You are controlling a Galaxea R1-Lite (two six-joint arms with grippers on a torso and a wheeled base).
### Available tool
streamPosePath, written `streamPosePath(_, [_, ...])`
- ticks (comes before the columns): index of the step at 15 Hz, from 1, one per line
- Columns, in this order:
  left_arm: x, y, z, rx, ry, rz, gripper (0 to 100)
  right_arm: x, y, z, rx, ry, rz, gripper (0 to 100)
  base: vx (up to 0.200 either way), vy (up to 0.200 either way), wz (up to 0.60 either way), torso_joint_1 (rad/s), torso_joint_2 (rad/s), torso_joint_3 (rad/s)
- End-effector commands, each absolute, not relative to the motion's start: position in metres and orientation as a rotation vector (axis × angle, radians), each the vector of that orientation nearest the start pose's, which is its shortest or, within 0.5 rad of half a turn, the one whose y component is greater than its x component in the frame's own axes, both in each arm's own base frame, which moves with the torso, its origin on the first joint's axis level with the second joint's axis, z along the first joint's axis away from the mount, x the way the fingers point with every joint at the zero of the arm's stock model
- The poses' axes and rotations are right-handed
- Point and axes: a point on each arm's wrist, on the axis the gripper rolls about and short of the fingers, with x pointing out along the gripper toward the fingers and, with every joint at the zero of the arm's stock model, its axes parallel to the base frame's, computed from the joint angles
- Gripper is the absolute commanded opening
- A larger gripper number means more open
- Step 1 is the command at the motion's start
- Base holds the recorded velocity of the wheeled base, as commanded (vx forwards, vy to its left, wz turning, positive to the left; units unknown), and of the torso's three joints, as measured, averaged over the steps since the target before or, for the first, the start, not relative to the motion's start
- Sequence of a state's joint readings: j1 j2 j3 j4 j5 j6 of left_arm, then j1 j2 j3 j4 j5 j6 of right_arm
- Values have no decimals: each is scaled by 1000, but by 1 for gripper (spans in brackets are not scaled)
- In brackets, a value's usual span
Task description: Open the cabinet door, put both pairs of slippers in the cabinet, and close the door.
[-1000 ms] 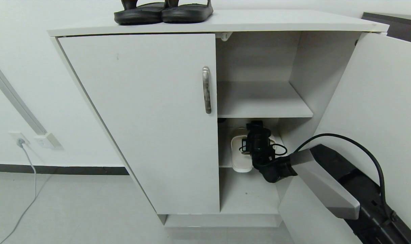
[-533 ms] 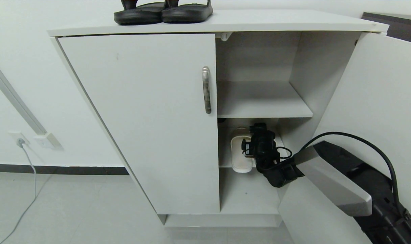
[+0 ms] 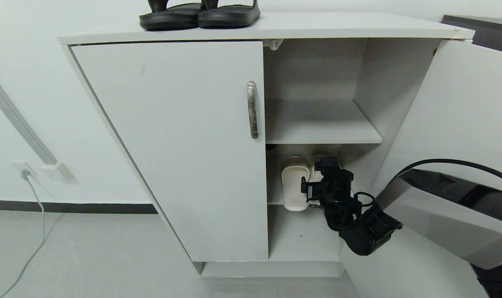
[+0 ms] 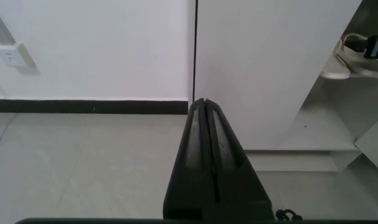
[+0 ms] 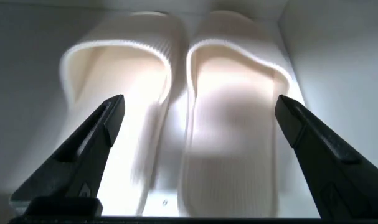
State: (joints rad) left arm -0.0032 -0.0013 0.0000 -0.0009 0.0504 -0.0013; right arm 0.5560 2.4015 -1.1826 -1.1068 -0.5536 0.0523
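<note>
The white slippers (image 3: 295, 188) lie side by side on the middle shelf (image 3: 276, 203) of the cabinet (image 3: 342, 25), toes toward the back, behind the open right door (image 3: 453, 107). The right gripper (image 5: 198, 106) sits at the shelf's front edge just before them, its fingers spread wide and touching neither slipper; the arm reaches in low from the right, past the open door. The black slippers (image 3: 199, 15) sit as a pair on the cabinet top, above the closed left door (image 3: 172, 145). The left gripper (image 4: 204, 102) hangs low over the floor (image 4: 83, 162), fingers pressed together, pointing at that closed door. A wall socket (image 3: 24, 169) with a cable sits well to the left.
</note>
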Motion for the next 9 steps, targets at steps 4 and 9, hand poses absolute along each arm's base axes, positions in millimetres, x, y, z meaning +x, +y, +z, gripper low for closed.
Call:
streamPosePath(4, [-23, 1, 75, 0, 0, 46, 0, 344, 231, 72, -1, 78, 59, 100, 0, 0, 0, 0, 0, 0])
streamPosePath(9, [-23, 1, 76, 0, -2, 44, 0, 337, 232, 70, -8, 88, 68, 100, -40, 0, 0, 0, 0, 0])
